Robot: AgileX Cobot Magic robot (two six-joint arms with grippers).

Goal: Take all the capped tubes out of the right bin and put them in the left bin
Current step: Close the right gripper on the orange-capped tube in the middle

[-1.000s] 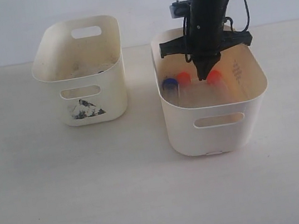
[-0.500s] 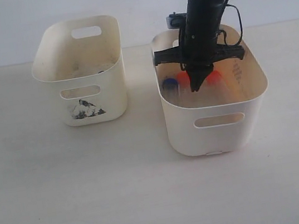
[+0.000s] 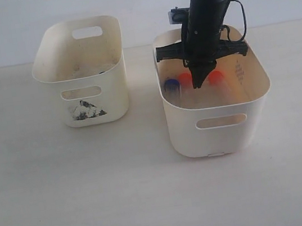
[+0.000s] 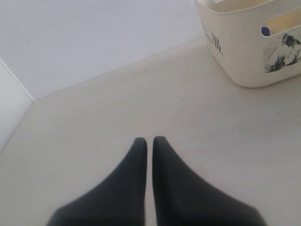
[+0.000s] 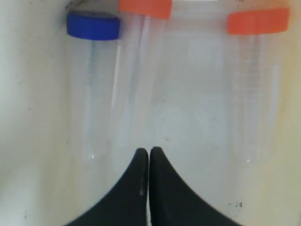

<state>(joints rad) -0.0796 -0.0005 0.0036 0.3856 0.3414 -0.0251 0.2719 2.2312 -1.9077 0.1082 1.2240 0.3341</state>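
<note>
Capped tubes look clear plastic, right bin smooth plastic.

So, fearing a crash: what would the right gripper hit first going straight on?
The right gripper would likely meet the right bin's floor, just beside the middle orange-capped tube; depth is unclear.

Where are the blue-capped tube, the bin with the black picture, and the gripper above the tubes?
blue-capped tube (image 5: 94, 87): right wrist view, on its clear body.
left bin (image 3: 112, 99): exterior view, on its front wall beside the black picture.
right gripper (image 5: 149, 153): right wrist view, between its shut fingertips.
</note>
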